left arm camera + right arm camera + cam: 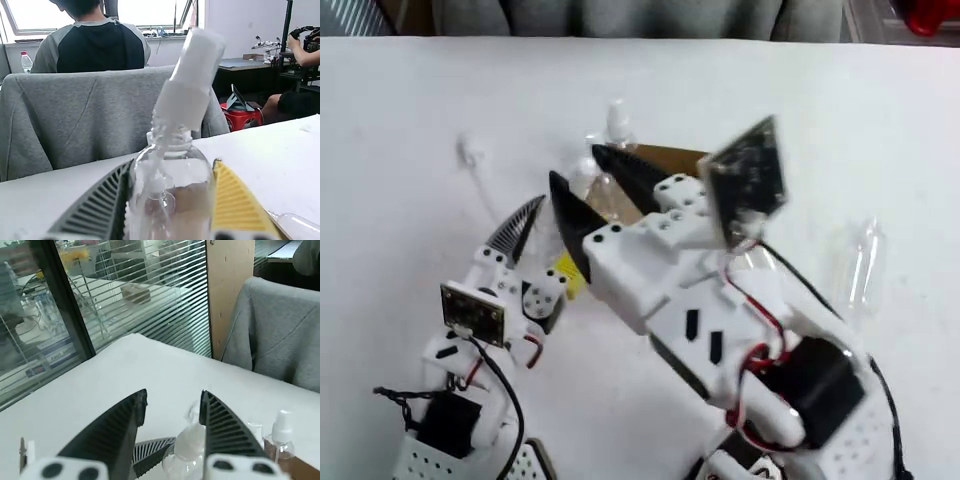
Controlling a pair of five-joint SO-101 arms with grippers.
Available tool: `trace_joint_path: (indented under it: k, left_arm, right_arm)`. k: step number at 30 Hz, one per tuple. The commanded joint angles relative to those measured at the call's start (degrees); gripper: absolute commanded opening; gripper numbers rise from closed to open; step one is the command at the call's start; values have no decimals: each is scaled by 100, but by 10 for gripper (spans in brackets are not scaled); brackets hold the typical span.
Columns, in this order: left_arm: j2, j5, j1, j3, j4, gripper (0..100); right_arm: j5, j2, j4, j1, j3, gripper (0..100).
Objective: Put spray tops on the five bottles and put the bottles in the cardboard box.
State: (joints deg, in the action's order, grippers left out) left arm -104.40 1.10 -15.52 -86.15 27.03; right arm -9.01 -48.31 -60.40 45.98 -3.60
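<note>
The left gripper (172, 167) is clamped on a clear bottle (170, 205), whose spray top (190, 80) sits tilted in the neck just above the fingers. The right gripper (173, 395) hangs spread open over that bottle, and the cardboard box (675, 158) lies beneath its fingers.

White desk (410, 110): plain surface, spanning the high view. Grey fabric (620, 16) hangs over a chair back beyond the desk edge at 12 o'clock. Red object (932, 14) at 1 o'clock, past the same edge; kind cannot be told.

Left wrist view: red bin (243, 118) behind the desk, beside the grey fabric. Windows (150, 11) lie further back, with a small red-capped drink bottle (25, 61) on the sill.

Right wrist view: slatted blinds (150, 295) adjoin a wooden post (231, 290).
</note>
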Motion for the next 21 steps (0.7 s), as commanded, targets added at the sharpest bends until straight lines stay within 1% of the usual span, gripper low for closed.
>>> trace_joint_path:
  k: [1, 3, 4, 6, 7, 11, 18, 21]
  left_arm:
    - [-57, 26, -22, 44, 53, 21]
    - [-57, 26, -22, 44, 88, 21]
    - [-57, 26, -22, 44, 88, 21]
    - [-57, 26, -22, 44, 88, 21]
    - [-57, 26, -22, 44, 88, 21]
    - [-57, 26, -22, 44, 70, 21]
    - [-57, 26, -22, 79, 79, 21]
    - [-57, 44, -22, 79, 79, 21]
  right_arm:
    - [9, 22, -40, -347, 633, 92]
    - [9, 40, -48, -637, 642, 15]
    - [9, 75, -84, -804, 624, 10]
    - [9, 75, -189, -1103, 431, 34]
    - [9, 75, -189, -1209, 273, 22]
    - [9, 84, -75, -1393, -484, 15]
    - [9, 163, 1569, -1367, -1899, 15]
    - [9, 409, 1833, -1358, -2084, 15]
